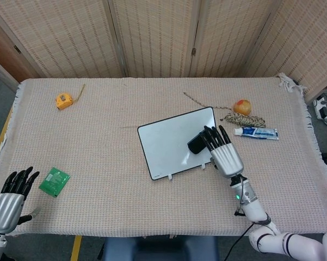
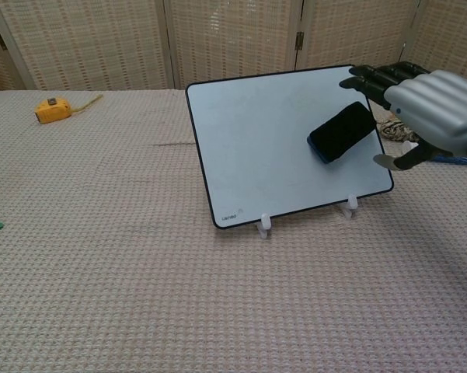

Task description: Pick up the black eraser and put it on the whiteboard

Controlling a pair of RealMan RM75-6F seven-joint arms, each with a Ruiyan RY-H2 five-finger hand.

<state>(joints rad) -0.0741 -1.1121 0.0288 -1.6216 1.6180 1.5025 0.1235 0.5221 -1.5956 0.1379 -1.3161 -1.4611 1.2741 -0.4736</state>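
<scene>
Whiteboard (image 2: 272, 148) propped tilted on small clips on the woven table cover (image 1: 109, 174). The black eraser (image 2: 341, 131) sits flat against the board's right half (no finger around it). Right hand (image 2: 431, 109), just right of the board, fingers extended and spread, holding nothing, its fingertips (image 1: 211, 132) near the eraser. Left hand (image 1: 10, 196), far left of the board, fingers apart and empty, beside a green packet (image 1: 54, 181).

whiteboard (image 2: 264, 148): small logo at lower left corner, too small to read
toothpaste tube (image 1: 256, 132): print unreadable
</scene>
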